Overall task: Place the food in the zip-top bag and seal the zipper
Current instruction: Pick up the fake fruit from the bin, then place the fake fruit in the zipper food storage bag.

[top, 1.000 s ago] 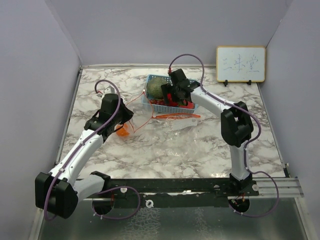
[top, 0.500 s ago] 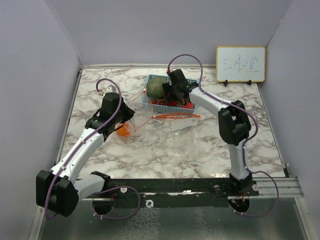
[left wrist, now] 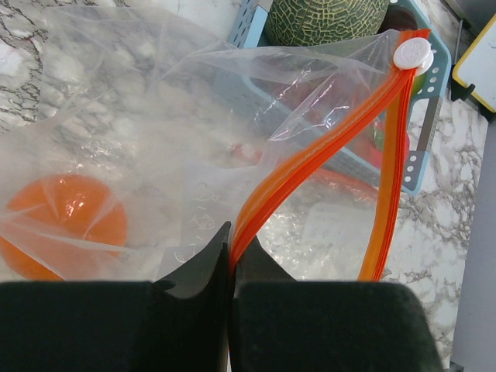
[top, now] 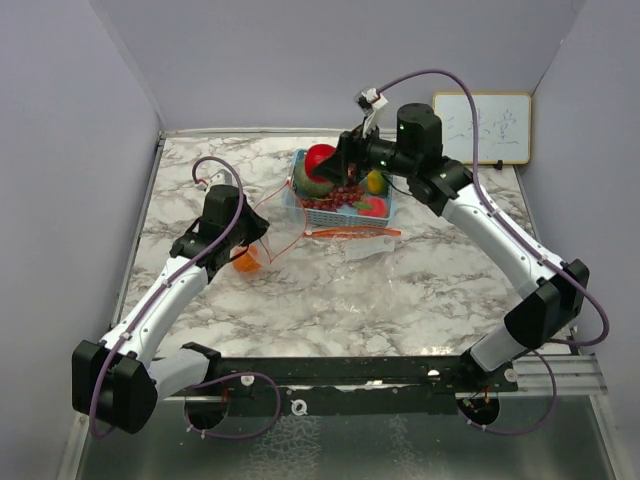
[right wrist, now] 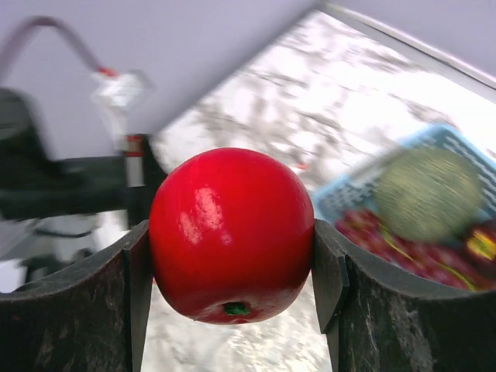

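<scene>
Red apple (right wrist: 231,232), glossy, one item: pinched at its sides between the two dark fingers of the right gripper (right wrist: 232,267), whose jaws were spread just to the fruit's width; it was held in the air above the far left part of the blue mesh basket (top: 300,208). Grey-green melon (top: 312,183), one: sat in the basket directly under the apple. Yellow-green fruit (top: 375,182) and small red pieces (top: 330,200): also in the basket, beside the melon. Orange (left wrist: 62,221), one: already lay inside the clear zip-top bag (left wrist: 155,116), at its left end. The bag was held up to the left and front of the basket, its mouth gaping above the marble table. Its orange zipper strip (left wrist: 310,151) was clamped in the left gripper (left wrist: 230,256), jaws pressed together on it, with the white slider (left wrist: 412,54) at the strip's far end near the basket rim. Whiteboard (top: 481,127), one: stood against the back wall, well apart from the basket.
</scene>
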Motion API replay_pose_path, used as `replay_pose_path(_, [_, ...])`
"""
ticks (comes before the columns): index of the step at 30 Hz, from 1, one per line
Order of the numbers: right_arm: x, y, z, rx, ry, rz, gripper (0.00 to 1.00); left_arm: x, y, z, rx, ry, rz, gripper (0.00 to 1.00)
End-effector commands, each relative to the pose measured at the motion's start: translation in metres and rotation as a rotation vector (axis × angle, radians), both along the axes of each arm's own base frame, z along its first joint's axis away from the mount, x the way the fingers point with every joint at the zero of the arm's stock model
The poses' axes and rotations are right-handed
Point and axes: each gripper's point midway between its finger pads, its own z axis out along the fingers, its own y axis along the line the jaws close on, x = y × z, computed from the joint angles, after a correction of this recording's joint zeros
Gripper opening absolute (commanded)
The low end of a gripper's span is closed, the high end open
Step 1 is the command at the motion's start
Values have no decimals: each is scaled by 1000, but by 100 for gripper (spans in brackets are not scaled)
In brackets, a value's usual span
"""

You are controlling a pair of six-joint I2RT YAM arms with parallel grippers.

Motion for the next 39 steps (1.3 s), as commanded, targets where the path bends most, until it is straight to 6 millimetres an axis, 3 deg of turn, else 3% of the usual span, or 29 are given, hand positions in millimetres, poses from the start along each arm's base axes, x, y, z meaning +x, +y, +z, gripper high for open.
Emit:
replay_pose_path(1, [-66, 45, -4, 163, 123, 378, 48, 10, -6, 21, -29, -61, -18, 0])
replay_pose_path(6, [-73, 72, -34, 149, 195, 409, 51, 12, -8, 23, -46, -63, -13, 0])
replay_pose_path(12, [-43, 87, -71, 101, 243, 307, 59, 11, -11, 30, -76, -74, -16, 0])
replay_pose_path(14, [-32, 87, -77, 66, 236, 262, 68, 10, -12, 32, -81, -77, -20, 0])
replay_pose_path(17, [-25, 85, -77, 17, 204, 221, 100, 11, -13, 31, -81, -76, -22, 0])
replay_pose_path(22, [-24, 75, -66, 0, 175, 177, 99, 12, -16, 26, -99, -68, -26, 0])
replay_pose_path(26, [-11, 48, -58, -71, 118, 20, 99, 13, -17, 26, -96, -62, -35, 0])
replay_pose_path(32, [36, -59, -114, -354, 209, -443, 99, 11, -16, 28, -86, -70, -42, 0])
replay_pose_path(35, [49, -87, -137, -460, 220, -530, 99, 8, -16, 25, -87, -66, -44, 0])
replay_pose_path(39, [67, -106, -167, -557, 242, -582, 100, 8, -16, 24, -89, -64, -47, 0])
